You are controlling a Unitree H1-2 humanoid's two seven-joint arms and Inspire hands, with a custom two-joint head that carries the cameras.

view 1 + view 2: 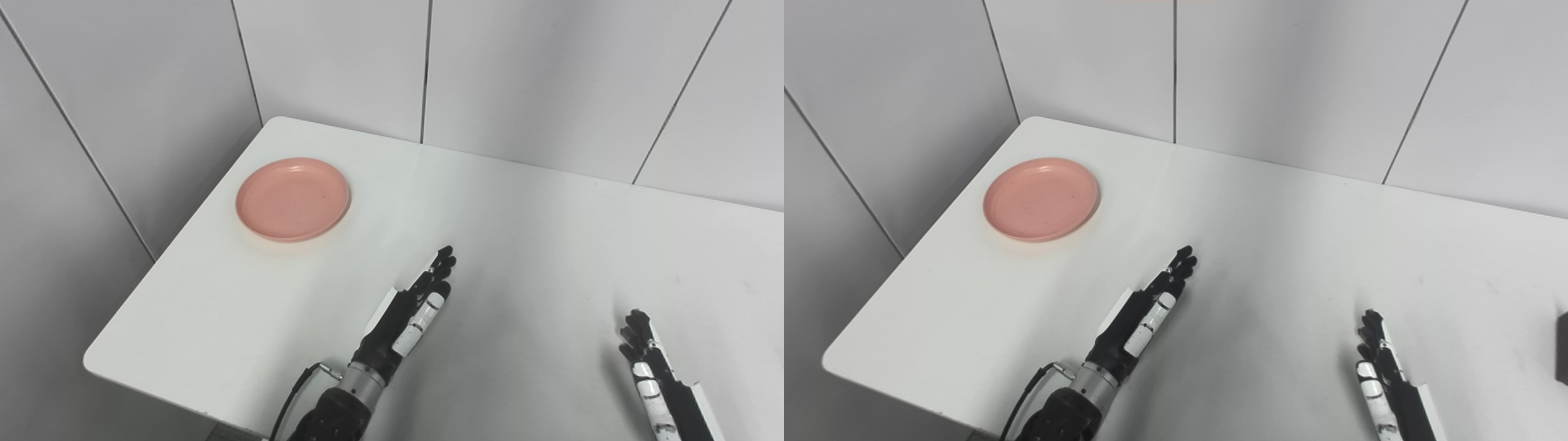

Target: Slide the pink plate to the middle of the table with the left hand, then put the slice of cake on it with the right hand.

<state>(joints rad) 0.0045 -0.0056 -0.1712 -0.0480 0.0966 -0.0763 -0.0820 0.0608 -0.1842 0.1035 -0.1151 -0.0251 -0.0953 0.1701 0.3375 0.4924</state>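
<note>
Sitting near the table's (551, 245) far left corner, the pink plate (293, 198) is bare. Left hand (410, 312) hovers well apart from it, fingers straight, holding nothing. Right hand (649, 361) near the front edge is likewise extended and unladen. A dark thing (1562, 348) shows at the right.

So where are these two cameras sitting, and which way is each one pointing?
Left eye view: on the robot's head, looking down at the white table and pink plate; the left hand and right hand come up from the bottom edge.
Right eye view: beside it on the head, a little to the right, facing the same way; it adds a dark object, cut off at the right edge.
Shared: the table, the plate near its far left corner, both hands with fingers straight, holding nothing, and the panelled wall.
</note>
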